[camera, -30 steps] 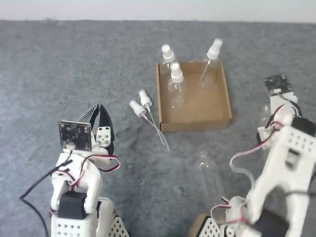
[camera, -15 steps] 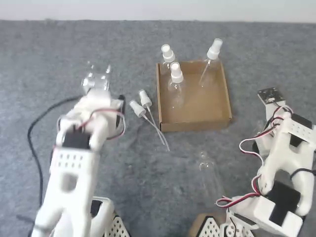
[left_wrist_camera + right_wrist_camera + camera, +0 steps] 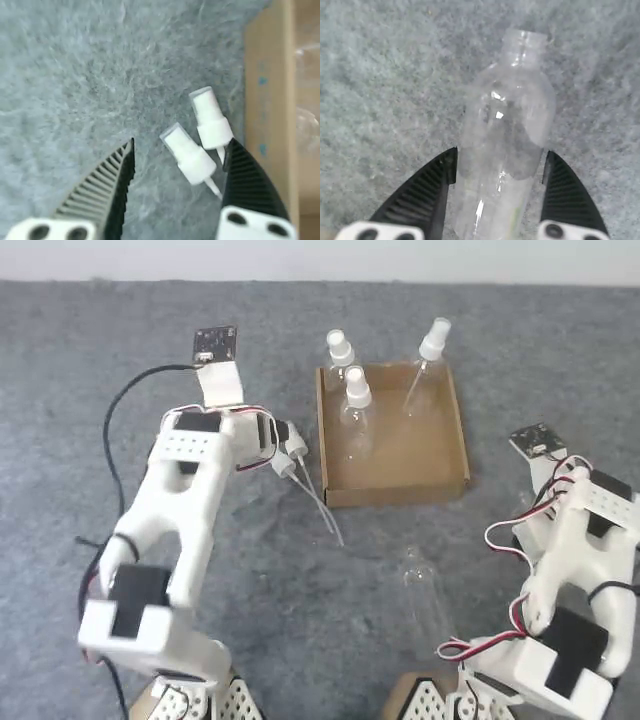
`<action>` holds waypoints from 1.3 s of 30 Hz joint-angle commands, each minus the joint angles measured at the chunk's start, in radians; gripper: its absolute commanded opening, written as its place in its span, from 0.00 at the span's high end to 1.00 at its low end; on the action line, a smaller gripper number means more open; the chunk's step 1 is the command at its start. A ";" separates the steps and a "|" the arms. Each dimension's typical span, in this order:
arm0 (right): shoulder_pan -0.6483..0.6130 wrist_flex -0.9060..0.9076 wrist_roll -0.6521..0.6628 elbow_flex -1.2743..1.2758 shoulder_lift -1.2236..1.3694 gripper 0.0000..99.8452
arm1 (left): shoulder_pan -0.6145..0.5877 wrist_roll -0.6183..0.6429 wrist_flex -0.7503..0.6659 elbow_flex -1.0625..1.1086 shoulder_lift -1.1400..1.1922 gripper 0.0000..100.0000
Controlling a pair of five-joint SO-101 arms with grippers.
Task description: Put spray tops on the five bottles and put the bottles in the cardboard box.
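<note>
In wide-spread R gripper (image 3: 501,151): bottle (image 3: 507,110) flat, neck pointing away.

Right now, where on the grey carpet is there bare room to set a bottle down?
Bare: grey carpet left of the left gripper, and the brown cardboard box's near half. Crowded: two white plastic spray tops between gripper and box.

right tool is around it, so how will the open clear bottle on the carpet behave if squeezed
The bottle looks thin and empty, so probably light and easily dented. It lies on its round side inside the open right tool, so a nudge may roll it, though the carpet should damp that.
</note>
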 commanded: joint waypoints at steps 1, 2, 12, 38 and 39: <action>0.004 0.010 0.017 -0.057 -0.016 0.79 | 0.005 0.078 -0.017 -0.101 0.075 0.73; 0.004 0.010 0.017 -0.057 -0.016 0.79 | 0.003 0.094 -0.017 -0.107 0.097 0.73; 0.007 0.010 0.021 -0.057 -0.016 0.79 | 0.000 0.109 0.023 -0.125 0.183 0.78; 0.008 0.012 0.021 -0.055 -0.015 0.78 | -0.006 -0.371 0.393 -0.165 0.183 0.80; 0.008 0.012 0.021 -0.055 -0.013 0.78 | -0.006 -0.405 0.393 -0.165 0.178 0.80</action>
